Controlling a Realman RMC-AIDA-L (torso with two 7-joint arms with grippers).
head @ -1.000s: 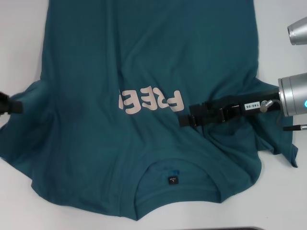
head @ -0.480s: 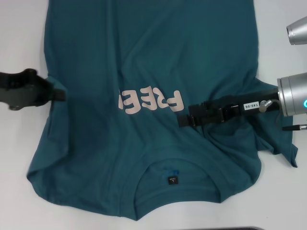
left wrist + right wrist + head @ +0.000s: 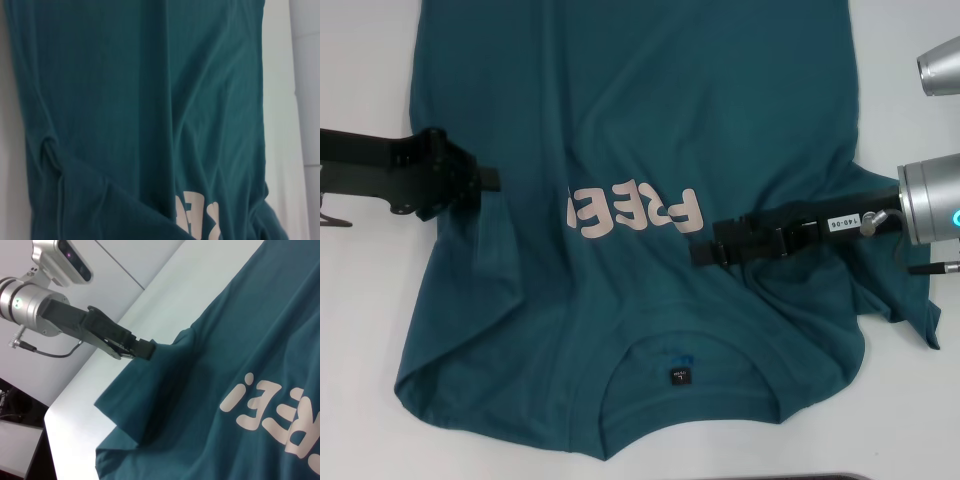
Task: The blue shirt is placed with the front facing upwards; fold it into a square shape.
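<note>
Over on the left, the left end effector (image 3: 488, 182) reaches in level from the table's edge, its black arm stretched nearly horizontal across the white table (image 3: 360, 330) and its tip over the blue shirt (image 3: 650, 110) at about the height of the lettering. The right wrist view gives the better look: the fingers are pinched together on a raised peak of teal cloth at the shirt's left sleeve side, and the fabric hangs from that pinch in a tent, lifted off the table, with a fold draping down toward the near corner. Moving to the middle, the shirt lies spread front-up across the table, the pale "FREE" letters (image 3: 635, 211) reading upside down from the head camera, the round collar (image 3: 685, 405) and its small black neck tag (image 3: 680, 377) at the near edge (the hem end runs out of view at the far side). Wrinkles fan out from the chest toward both sleeves. On to the right: the right end effector (image 3: 705, 252) comes in from the right side, its silver wrist over the table's edge and its black body lying low and nearly horizontal over the shirt, tip just below and right of the first letter. Its fingers look closed on a bunch of cloth there, with creases radiating from the tip toward the right sleeve.
</note>
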